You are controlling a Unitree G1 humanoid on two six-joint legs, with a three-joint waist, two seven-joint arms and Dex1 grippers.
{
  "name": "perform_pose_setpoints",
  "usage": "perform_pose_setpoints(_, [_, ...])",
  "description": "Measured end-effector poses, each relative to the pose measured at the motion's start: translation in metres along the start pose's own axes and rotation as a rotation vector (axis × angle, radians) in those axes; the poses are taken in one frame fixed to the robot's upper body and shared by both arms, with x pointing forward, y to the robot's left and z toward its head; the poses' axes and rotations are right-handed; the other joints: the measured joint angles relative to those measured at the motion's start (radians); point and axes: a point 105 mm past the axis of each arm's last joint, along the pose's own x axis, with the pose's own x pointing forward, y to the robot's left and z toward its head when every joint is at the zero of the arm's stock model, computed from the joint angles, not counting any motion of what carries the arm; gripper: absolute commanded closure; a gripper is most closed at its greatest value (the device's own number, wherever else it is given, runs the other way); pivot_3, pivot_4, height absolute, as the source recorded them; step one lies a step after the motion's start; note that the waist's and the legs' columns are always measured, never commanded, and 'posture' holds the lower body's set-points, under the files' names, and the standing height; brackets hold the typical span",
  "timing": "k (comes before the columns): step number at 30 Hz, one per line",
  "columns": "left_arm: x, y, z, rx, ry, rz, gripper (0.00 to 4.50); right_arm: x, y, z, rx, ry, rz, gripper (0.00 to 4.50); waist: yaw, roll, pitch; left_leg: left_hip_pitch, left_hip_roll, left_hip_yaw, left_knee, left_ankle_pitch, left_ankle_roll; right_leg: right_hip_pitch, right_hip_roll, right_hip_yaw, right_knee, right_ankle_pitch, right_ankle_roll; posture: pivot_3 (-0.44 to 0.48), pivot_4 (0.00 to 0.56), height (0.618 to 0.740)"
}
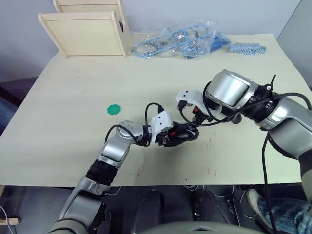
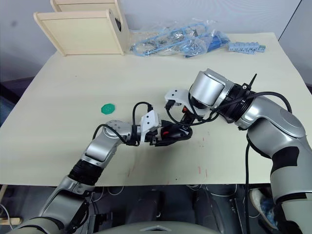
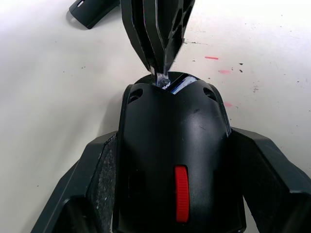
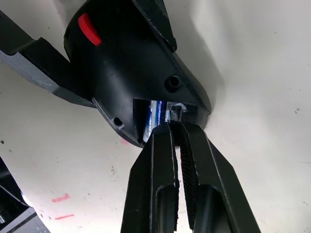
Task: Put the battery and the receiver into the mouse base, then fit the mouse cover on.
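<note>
The left gripper (image 3: 170, 160) clamped the mouse base (image 3: 175, 155) mid-table (image 1: 73, 97); wrist views revealed the battery (image 4: 155, 114) seated in its recess — the right gripper (image 4: 176, 127), fingers pinched together on a small silvery piece, reached in from opposite.

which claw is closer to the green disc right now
Left. The left claw, shut on the mouse base, sits a short way to the right of the green disc; the right claw lies beyond the mouse, farther off.
</note>
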Motion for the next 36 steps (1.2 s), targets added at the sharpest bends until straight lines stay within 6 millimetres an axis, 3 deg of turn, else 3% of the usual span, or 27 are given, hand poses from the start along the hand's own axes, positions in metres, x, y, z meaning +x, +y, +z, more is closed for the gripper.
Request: perform_pose_setpoints(36, [0.0017, -0.0002, 0.0004, -0.010, -0.004, 0.011, 1.58, 0.0058, -0.0038, -0.0001, -0.016, 0.024, -0.018, 4.50, 0.001, 0.001, 0.000, 0.000, 0.000, 0.000, 0.000, 0.000, 0.000, 0.000, 0.000, 0.000, 0.000, 0.000, 0.000, 0.000, 0.150, 0.740])
